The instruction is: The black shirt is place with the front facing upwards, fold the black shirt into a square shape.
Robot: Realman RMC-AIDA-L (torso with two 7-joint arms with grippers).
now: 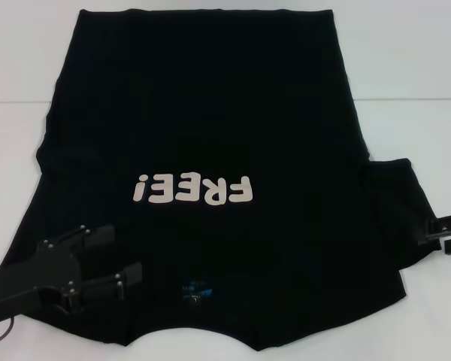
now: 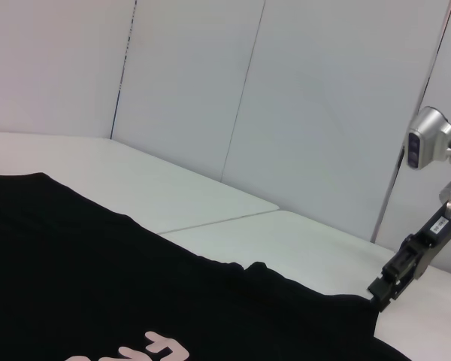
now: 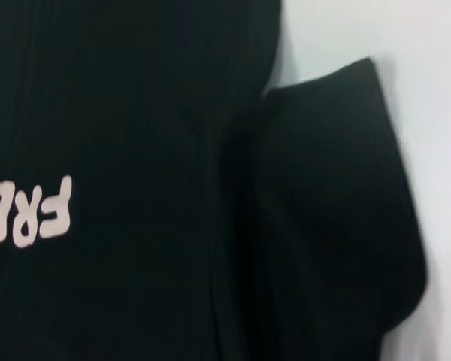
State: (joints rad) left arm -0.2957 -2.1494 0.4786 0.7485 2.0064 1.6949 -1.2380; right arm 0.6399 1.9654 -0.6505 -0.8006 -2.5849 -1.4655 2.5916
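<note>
Black cotton T-shirt (image 1: 210, 120) with chunky white "FREE!" lettering (image 1: 193, 189) lies flat, front up, over the middle of the smooth white table (image 1: 406, 60), its blue neck label (image 1: 195, 289) near the frame's bottom edge. The left gripper (image 1: 124, 256) sits over the shirt at lower left, fingers spread apart. The right gripper (image 1: 436, 229) is at the right edge beside the sleeve (image 1: 395, 207); its fingers are spread.

Left claw (image 1: 124, 258) black w/ silver screws; right claw (image 1: 438, 233) black.
</note>
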